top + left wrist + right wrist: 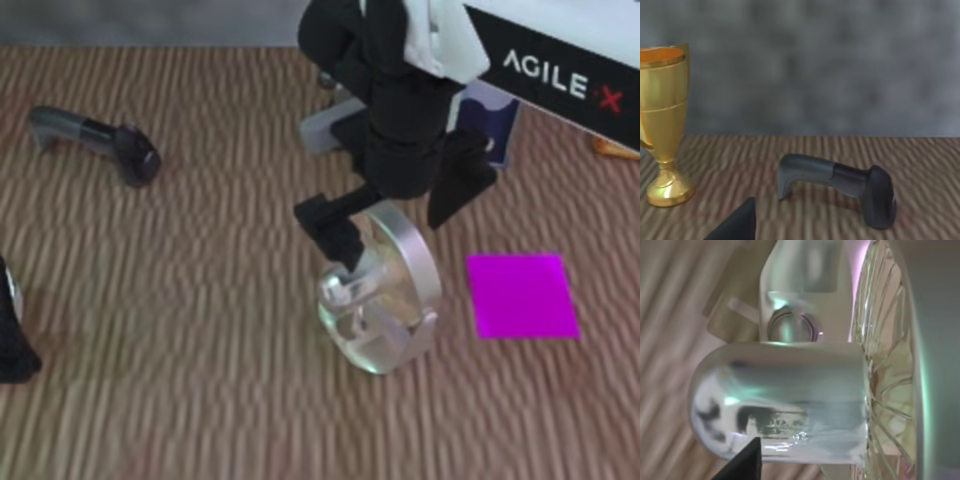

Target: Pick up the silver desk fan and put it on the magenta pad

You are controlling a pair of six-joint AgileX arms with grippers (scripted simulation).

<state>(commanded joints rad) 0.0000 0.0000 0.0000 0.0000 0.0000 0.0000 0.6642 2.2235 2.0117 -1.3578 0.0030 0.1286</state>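
The silver desk fan (385, 295) stands upright at the table's middle, its ring edge-on from above and its chrome hub toward the left. My right gripper (390, 235) hangs right over it, open, with one finger by the hub and the other beyond the ring's far side. In the right wrist view the fan's hub (780, 400) looms very close, and one dark fingertip (745, 465) shows just beside it. The magenta pad (522, 295) lies flat just right of the fan, with nothing on it. My left gripper (10, 345) is parked at the left edge.
A dark grey handheld scanner (100, 140) lies at the back left, also seen in the left wrist view as the scanner (840, 185) beside a gold trophy (665, 125). A grey object (320, 125) and a dark blue one (495, 115) sit behind the right arm.
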